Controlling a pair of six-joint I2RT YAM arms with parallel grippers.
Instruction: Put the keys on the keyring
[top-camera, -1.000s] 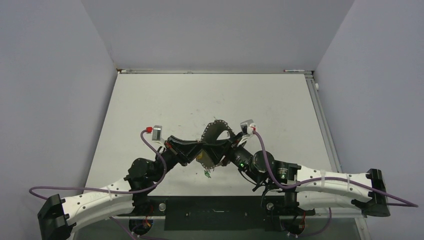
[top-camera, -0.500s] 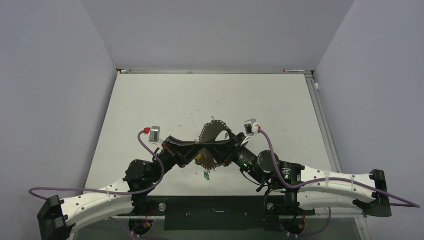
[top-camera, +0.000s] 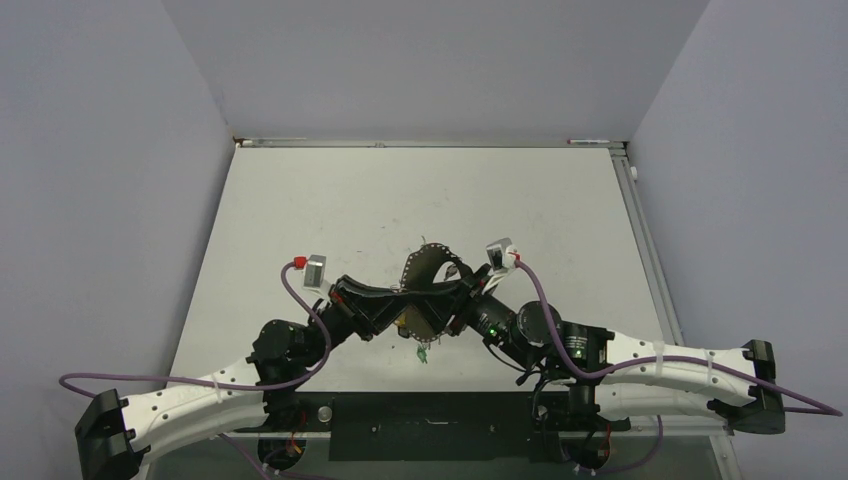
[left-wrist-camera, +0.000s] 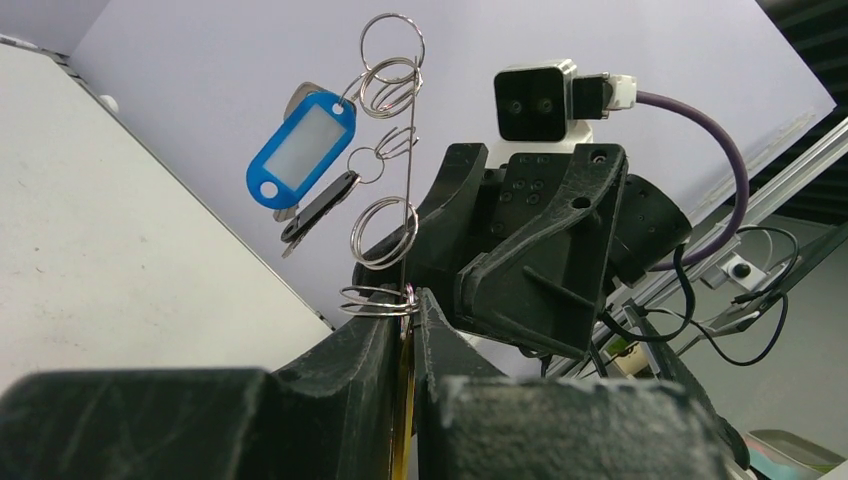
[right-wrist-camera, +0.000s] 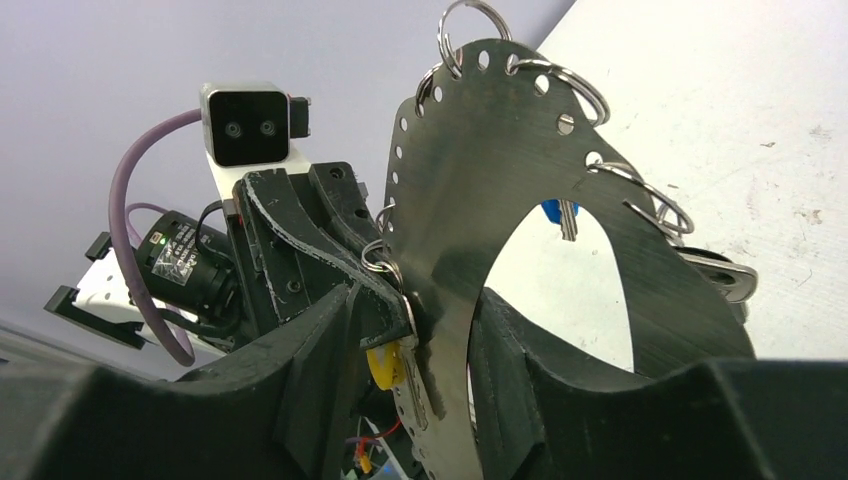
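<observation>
White arm shells (top-camera: 680, 365), black joints (top-camera: 285, 350), purple cables (right-wrist-camera: 118, 200), grey wrist cameras (top-camera: 314, 267)

Above the scuffed white table (top-camera: 400, 190), a tiny green key (top-camera: 421, 353) hangs from the keyring plate.

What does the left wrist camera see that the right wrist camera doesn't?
Only the left wrist view shows the whole blue tag and a black key; there the keyring plate looks like a thin line. Only the right wrist view shows the plate's wide flat face with its holes, plus a yellow key head. Both show the plate, small rings on it, and the other arm's camera.
</observation>
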